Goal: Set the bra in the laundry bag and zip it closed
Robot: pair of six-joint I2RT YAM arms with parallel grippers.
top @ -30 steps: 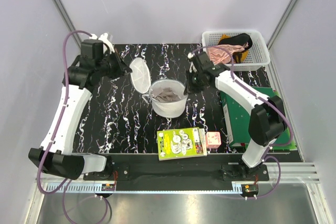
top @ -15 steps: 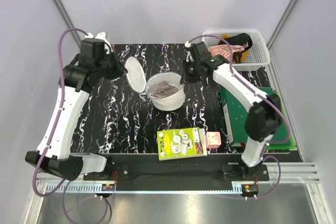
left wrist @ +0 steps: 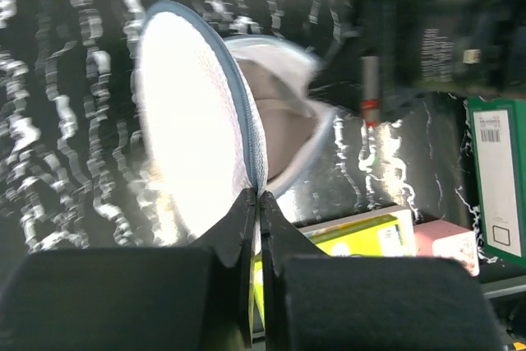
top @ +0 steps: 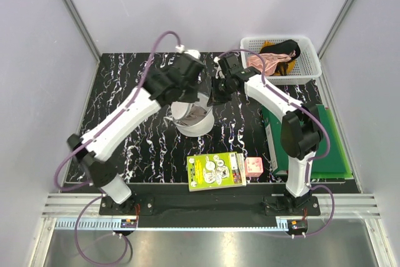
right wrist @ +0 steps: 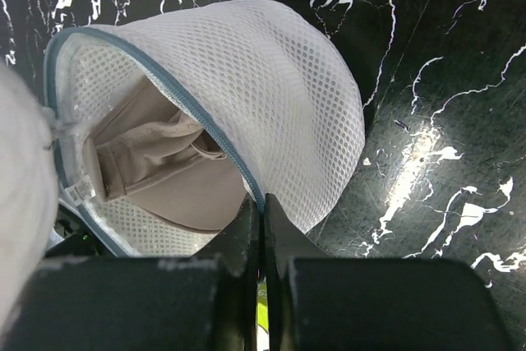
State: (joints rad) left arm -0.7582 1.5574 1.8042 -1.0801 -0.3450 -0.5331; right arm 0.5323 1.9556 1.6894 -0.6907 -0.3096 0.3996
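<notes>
Through the left wrist camera, we see the left tool point(left wrist: 256, 197) pinched fully shut on the zip-trimmed edge of the lid flap point(left wrist: 185, 137) of the laundry bag point(left wrist: 316, 141). The flap stands up just beyond the fingertips and to their left. The bra point(left wrist: 279, 113) lies inside the bag, right behind the flap, its beige cup showing in the gap.

Through the right wrist camera, the right tool point(right wrist: 261, 203) is likewise clamped shut, here on the rim of the bag's body where the blue-grey zip tape runs. The mesh dome bulges directly ahead of the tips. The bra sits folded in the mouth, ahead and to the left of the tool, and within the rim as far as we can tell. The black marbled table point(right wrist: 427, 80) shows off to the right.

From above, both tools meet over the bag near the middle of the table. The white basket point(top: 310, 43) of other garments stands well off behind the right tool and is of no concern.

We judge the step in hand to be closing the flap over the mouth, ahead of zipping. To do it well, we would let the right tool anchor the rim while the left swings the flap down so the two zip edges meet evenly — with no beige fabric caught between them. We cannot make out the zip slider in any view, so it needs finding before either tool lets go.
</notes>
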